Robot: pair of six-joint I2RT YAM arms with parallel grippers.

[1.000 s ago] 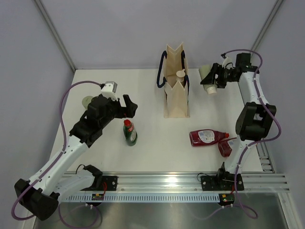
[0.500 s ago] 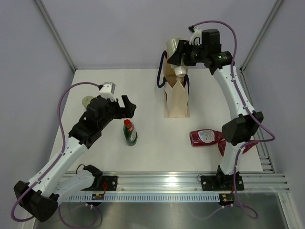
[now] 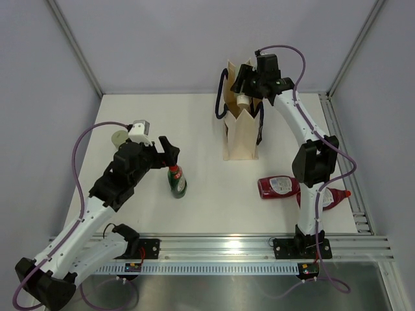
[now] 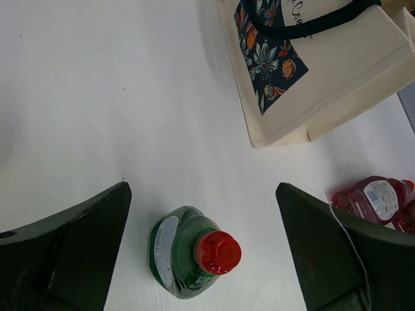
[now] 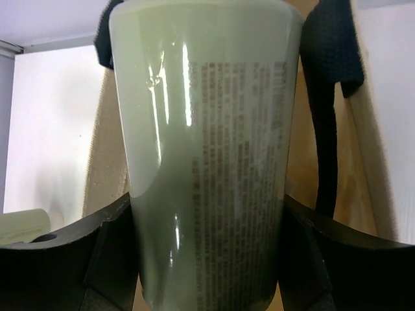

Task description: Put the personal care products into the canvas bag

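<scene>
The canvas bag [image 3: 240, 133] stands upright at the back middle of the table, its navy handles up. Directly over its open mouth, my right gripper [image 3: 249, 83] is shut on an olive-grey bottle [image 5: 207, 162], which fills the right wrist view between both fingers [image 5: 107, 253]. A cream cap [image 3: 243, 99] shows at the mouth just below. A dark green bottle with a red cap [image 3: 176, 181] stands upright left of centre. My left gripper [image 3: 170, 151] hangs open just above it, and the bottle [image 4: 193, 254] sits below the spread fingers without touching them. Two dark red bottles [image 3: 279, 186] [image 3: 327, 197] lie on the right.
A round olive-grey thing [image 3: 118, 137] sits behind the left arm near the left wall. The bag's floral patch [image 4: 267, 58] faces the left wrist camera. A metal rail [image 3: 246, 249] runs along the table's near edge.
The right arm swung left with the olive-grey bottle, from beside the bag to over its mouth. The left gripper shifted toward the green bottle, still open.
</scene>
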